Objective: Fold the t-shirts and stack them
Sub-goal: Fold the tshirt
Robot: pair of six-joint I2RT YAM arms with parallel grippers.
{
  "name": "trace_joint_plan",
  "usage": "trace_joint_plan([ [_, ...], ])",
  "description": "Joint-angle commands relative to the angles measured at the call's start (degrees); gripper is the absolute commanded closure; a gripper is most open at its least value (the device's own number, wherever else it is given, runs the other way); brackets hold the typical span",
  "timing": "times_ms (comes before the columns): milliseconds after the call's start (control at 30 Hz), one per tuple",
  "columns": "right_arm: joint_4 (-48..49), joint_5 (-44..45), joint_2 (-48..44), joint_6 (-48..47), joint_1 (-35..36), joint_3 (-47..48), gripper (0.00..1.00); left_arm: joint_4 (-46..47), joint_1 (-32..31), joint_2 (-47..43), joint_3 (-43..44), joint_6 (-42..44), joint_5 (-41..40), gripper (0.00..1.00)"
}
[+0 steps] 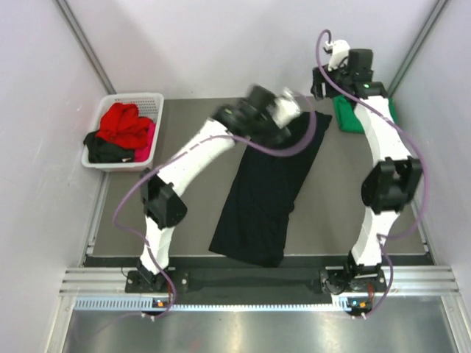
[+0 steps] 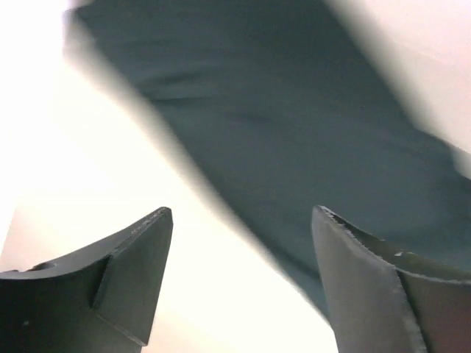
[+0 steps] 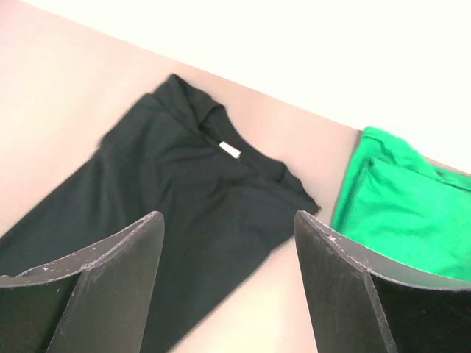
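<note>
A large black t-shirt (image 1: 266, 187) lies folded into a long strip, running diagonally from the near middle of the table to the back. My left gripper (image 1: 288, 107) hovers, blurred, over its far end; in the left wrist view the left gripper (image 2: 243, 220) stands open and empty, with the dark cloth (image 2: 294, 110) beyond the fingers. My right gripper (image 1: 322, 82) is at the back right, also open and empty (image 3: 228, 220), above the shirt's collar end (image 3: 199, 184). A folded green t-shirt (image 1: 346, 118) (image 3: 401, 206) lies at the back right, partly under the right arm.
A white lattice basket (image 1: 136, 96) stands at the back left edge, holding a red shirt (image 1: 124, 125), a pink one (image 1: 149, 143) and a black one (image 1: 107, 151). White walls close in the table on three sides.
</note>
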Motion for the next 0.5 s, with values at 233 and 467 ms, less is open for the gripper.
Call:
trace_joint_plan([
  [233, -11.54, -3.52, -15.27, -4.28, 1.95, -19.21, 0.28, 19.26, 24.48, 12.99, 8.58, -20.52, 23.12, 0.38],
  [467, -14.36, -0.62, -19.84, -7.01, 2.83, -26.43, 0.28, 22.86, 30.91, 22.65, 11.40, -32.24, 36.40, 0.38],
])
